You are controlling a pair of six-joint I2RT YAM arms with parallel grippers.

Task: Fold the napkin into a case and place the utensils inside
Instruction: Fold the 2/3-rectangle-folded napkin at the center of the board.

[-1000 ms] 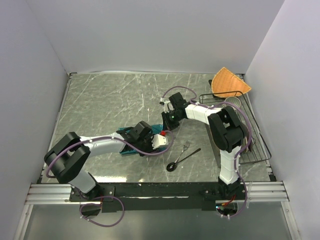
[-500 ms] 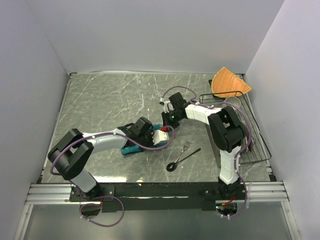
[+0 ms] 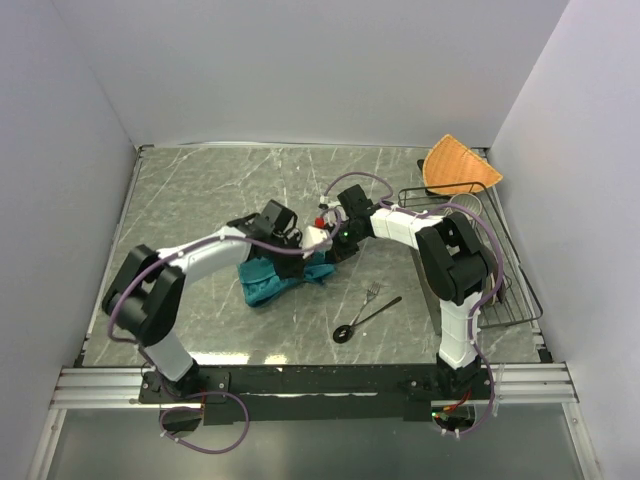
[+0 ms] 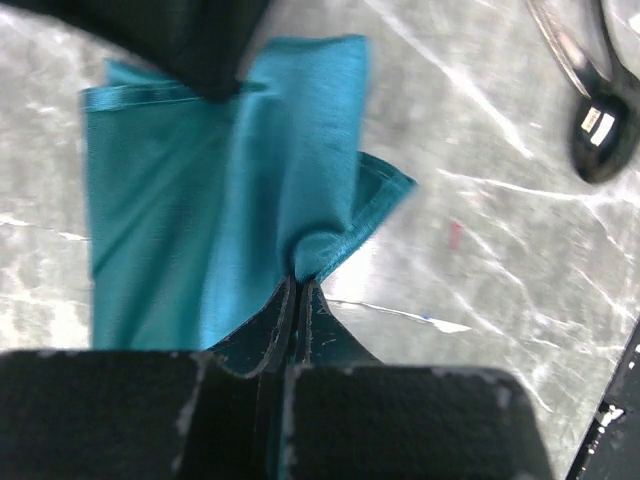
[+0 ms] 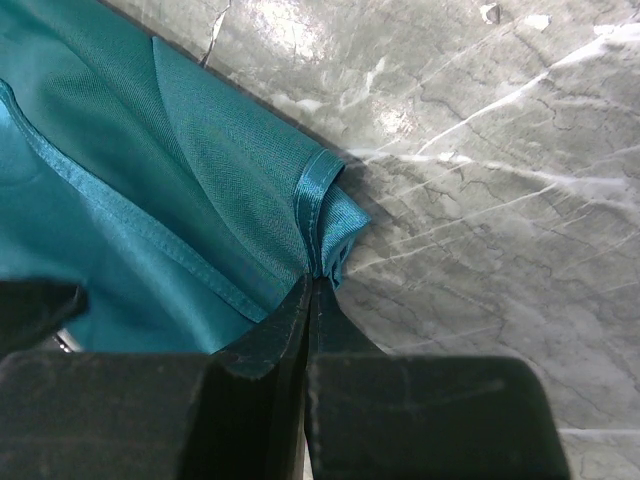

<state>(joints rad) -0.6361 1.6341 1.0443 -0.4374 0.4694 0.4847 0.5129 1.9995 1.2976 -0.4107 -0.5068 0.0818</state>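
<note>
While both arms reach toward table (image 3: pixel 190 200) centre in the top view, left gripper (image 3: pixel 305 243) and right gripper (image 3: pixel 333 243) sit close together at the 1 o'clock end of the napkin (image 3: pixel 272 280), which lies bunched, teal, just left of centre. Fork (image 3: pixel 372 293) and spoon (image 3: pixel 362 320) lie just beside each other at 4 o'clock from the napkin, apart from it. Orange cloth (image 3: pixel 458 167) is at the far end of wire rack (image 3: pixel 505 285), 2 o'clock of the table. Left wrist: jaws pinched narrow on a napkin (image 4: pixel 200 220) fold, cloth fanning toward 11 o'clock, spoon bowl at 2 o'clock. Right wrist: jaws clamped on the napkin's (image 5: pixel 150 200) hemmed corner, cloth spreading to 10 o'clock, bare marble at 2 o'clock.
</note>
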